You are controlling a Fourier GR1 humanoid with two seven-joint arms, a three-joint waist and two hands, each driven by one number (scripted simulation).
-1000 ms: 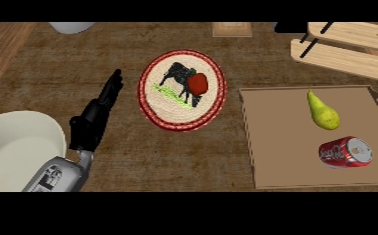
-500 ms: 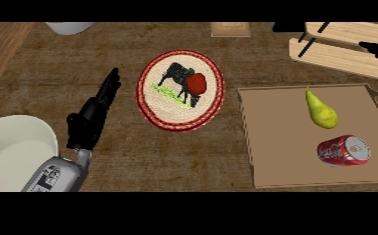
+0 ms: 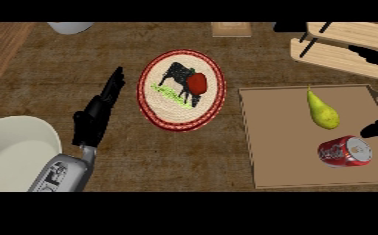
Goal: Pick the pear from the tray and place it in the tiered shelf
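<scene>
While my left hand (image 3: 93, 121) lies open, my right hand (image 3: 369, 129) appears.
It pokes in mid right, near the pear (image 3: 322, 110); open or closed, I cannot tell.

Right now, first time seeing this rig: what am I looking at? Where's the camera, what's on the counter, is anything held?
There is one view, taken from the robot's head and looking steeply down at a wooden counter. The robot is a humanoid with grey forearms ending in black hands. The left hand rests open at the left and holds nothing. A dark tip at the right edge may be the right hand; too little shows to tell. In the middle lies a plate with a cow picture. At the right, a tray carries a pear and a soda can, lying apart. The shelf stands at top right. The pear is not held.
</scene>
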